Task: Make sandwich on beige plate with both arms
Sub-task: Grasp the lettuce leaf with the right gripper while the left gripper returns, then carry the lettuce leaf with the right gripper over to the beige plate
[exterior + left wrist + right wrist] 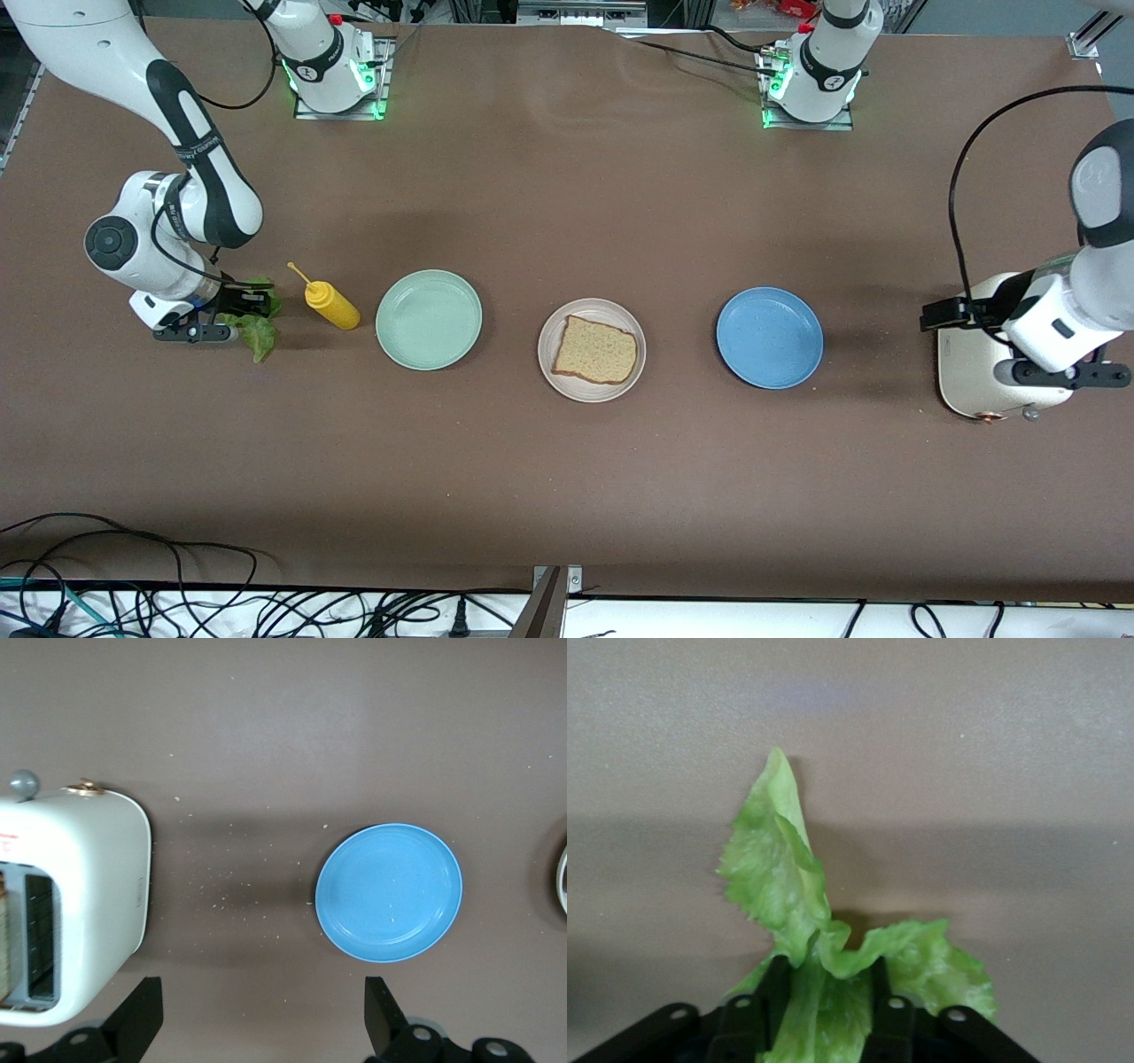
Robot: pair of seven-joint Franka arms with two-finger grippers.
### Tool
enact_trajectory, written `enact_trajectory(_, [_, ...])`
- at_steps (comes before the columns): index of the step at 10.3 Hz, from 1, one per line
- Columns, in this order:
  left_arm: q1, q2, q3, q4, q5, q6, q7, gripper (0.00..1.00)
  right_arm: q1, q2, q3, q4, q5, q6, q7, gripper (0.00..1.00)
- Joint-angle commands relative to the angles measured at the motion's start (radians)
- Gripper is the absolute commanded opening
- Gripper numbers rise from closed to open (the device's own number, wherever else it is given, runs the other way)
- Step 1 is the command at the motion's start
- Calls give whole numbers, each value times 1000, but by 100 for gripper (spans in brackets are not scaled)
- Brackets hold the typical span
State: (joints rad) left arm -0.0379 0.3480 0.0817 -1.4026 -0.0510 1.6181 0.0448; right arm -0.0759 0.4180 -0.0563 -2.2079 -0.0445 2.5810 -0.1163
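Lettuce (788, 904) sat between the two black fingers (775, 988) of the right gripper (252, 306), at the middle left of the front view; the fingers were still closing around the base of the leaf, while the ruffled tip spread out over the brown tabletop (567, 478). In the right wrist view the leaf rose from between the fingers at the bottom of the frame, one lobe standing up toward the centre, another curling to the lower right.

Just beside the leaf, toward the frame's centre, lay a yellow squeeze bottle (330, 303) on its side. Next came a mint-green plate (429, 319), then the beige plate (592, 350) at the centre of the frame, carrying one slice of brown bread (597, 350). A blue plate (769, 337) lay to its right.

At the far right of the front view the left gripper (257, 1010) hung over the tabletop between a cream toaster (974, 390) and the blue plate, its fingers spread wide and holding nothing. In the left wrist view the fingers showed at the bottom of the frame, the toaster at the left, the blue plate right of centre.

Both arm bases stood along the top edge, lit green. Black cables trailed along the bottom edge of the frame.
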Motion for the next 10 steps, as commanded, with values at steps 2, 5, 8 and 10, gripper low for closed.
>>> enact_trajectory(2, [12,-90,0,-12,28,-44,10,100,-5,-5,4,-4,-6,8,-2,0])
enact_trajectory(5, [10,-95,-2,-13,26,-44,10,100,-5,-16,4,17,-8,-22,-9,0])
enact_trajectory(8, [9,-93,-3,-15,26,-44,7,100,-1,-47,10,185,-9,-282,-2,0])
enact_trajectory(10, [10,-93,-2,-19,26,-44,9,100,5,-47,12,359,-8,-508,1,0])
